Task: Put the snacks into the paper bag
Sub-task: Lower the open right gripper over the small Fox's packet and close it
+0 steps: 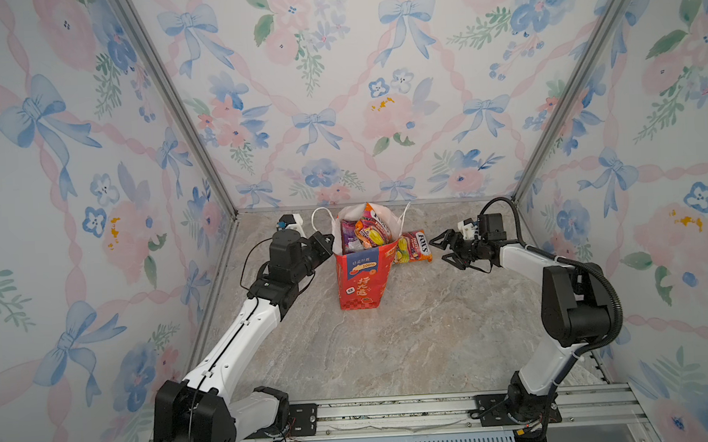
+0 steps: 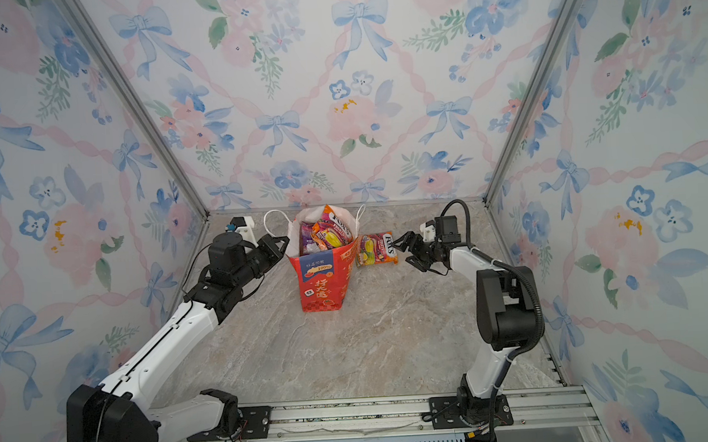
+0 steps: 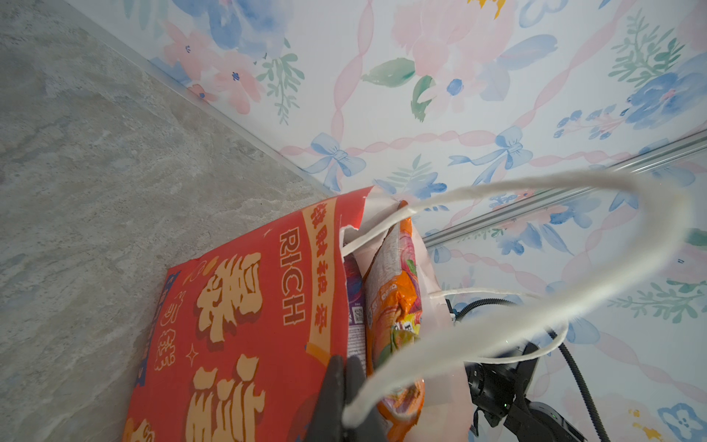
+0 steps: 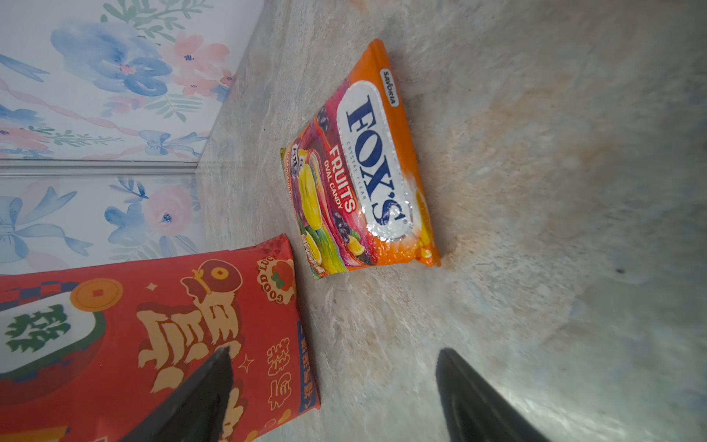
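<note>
The stone-patterned table (image 1: 413,343) carries a tall red paper bag (image 1: 361,280), upright and already crammed with snacks (image 1: 365,232) that poke above its rim. The left gripper (image 1: 324,244) is pinched tight on the bag's rim (a cord handle (image 3: 535,191) loops past it). The right gripper (image 1: 439,251) hangs spread wide and empty, near the last loose packet (image 1: 416,248), which lies flat just beside the bag. Likely trouble: the glossy packet skids from closing jaws, or it catches the heaped top and slides off.
</note>
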Controlling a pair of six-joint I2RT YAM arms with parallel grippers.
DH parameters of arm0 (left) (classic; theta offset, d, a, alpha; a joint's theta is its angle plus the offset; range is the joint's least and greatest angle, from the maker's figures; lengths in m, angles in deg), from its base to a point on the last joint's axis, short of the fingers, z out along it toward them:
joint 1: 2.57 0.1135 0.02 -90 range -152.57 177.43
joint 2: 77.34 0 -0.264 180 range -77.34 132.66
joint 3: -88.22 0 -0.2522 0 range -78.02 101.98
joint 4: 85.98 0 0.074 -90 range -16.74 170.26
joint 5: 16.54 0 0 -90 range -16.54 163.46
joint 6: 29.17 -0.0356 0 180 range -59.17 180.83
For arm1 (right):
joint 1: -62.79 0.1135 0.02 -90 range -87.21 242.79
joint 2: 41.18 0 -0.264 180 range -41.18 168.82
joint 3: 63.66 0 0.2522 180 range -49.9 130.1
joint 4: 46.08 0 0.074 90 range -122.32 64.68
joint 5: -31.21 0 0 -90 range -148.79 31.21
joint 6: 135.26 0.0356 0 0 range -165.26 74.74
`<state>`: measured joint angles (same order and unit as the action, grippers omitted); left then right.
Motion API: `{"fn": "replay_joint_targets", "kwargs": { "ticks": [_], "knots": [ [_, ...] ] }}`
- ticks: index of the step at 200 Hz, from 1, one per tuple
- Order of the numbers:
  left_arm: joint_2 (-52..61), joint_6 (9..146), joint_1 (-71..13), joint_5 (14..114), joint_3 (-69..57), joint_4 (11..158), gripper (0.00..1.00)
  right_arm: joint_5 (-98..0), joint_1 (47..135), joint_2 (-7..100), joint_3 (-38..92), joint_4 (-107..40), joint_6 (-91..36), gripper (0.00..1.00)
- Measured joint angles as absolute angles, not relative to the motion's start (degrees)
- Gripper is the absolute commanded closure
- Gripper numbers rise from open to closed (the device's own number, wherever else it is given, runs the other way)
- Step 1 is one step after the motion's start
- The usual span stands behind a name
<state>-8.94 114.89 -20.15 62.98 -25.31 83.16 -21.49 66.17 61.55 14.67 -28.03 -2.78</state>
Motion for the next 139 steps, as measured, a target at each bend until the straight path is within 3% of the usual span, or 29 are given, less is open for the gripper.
{"fn": "replay_joint_targets", "kwargs": {
  "ticks": [139],
  "knots": [
    [-9.61,114.83,-20.59,64.66,-25.29,81.98,1.00,-20.39,68.27,68.55,11.09,-42.98,6.93,0.12]
  ]
}}
